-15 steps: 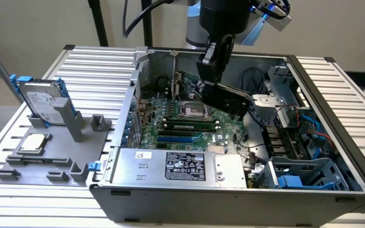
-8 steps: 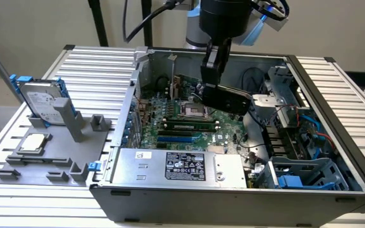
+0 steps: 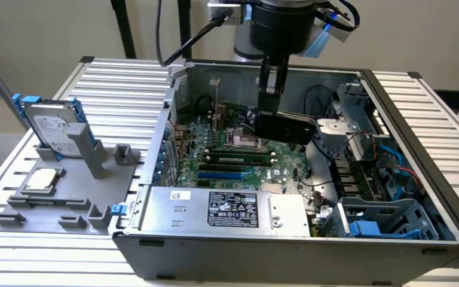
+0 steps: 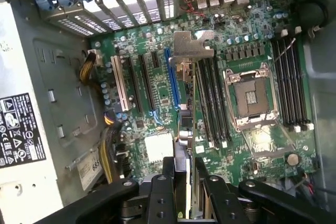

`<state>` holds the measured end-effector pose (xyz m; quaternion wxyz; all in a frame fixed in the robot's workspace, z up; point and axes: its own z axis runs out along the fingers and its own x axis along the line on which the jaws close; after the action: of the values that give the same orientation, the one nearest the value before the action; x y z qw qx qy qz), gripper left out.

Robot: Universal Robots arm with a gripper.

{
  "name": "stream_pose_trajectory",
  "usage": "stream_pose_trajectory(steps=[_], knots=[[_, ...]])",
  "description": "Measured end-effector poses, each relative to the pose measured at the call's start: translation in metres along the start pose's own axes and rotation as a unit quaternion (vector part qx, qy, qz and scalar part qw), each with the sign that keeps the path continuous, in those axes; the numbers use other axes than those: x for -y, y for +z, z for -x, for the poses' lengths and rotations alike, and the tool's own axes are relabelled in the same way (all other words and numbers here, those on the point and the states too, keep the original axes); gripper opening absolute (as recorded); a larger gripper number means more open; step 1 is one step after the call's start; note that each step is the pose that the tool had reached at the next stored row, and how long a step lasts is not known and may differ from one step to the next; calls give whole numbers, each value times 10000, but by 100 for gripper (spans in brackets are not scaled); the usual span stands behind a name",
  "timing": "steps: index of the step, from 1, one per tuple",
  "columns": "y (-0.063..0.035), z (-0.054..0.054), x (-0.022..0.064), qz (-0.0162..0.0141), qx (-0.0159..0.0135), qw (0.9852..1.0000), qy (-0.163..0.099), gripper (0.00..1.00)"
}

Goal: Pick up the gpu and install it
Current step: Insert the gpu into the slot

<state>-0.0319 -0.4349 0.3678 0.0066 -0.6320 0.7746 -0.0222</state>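
Note:
My gripper [image 3: 267, 112] hangs inside the open computer case [image 3: 293, 251], shut on the gpu [image 3: 285, 128], a black card held above the green motherboard [image 3: 238, 156]. In the wrist view the gpu [image 4: 187, 85] is seen edge-on between my black fingers [image 4: 169, 184], its silver bracket at the far end. The card floats over the motherboard [image 4: 157, 72], roughly parallel to the expansion slots and just beside the blue slot [image 4: 170, 77]. The black memory slots lie on its other side. It is clear of the board and not seated in any slot.
The open CPU socket [image 4: 253, 98] and the white slot [image 4: 119, 85] flank the card. A power supply [image 3: 238, 210] fills the case's near end, beside a blue-grey drive cage [image 3: 385, 220]. At the exterior view's left, a grey fixture holds an upright hard drive [image 3: 52, 127] and a CPU chip [image 3: 41, 179].

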Motion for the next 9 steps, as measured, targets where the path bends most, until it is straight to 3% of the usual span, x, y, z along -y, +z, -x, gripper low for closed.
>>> stream_pose_trajectory(steps=[3,9], knots=[[47,-7,-43,-10,16,10000,-96,26],[107,-58,-297,-17,18,9999,-110,26]])
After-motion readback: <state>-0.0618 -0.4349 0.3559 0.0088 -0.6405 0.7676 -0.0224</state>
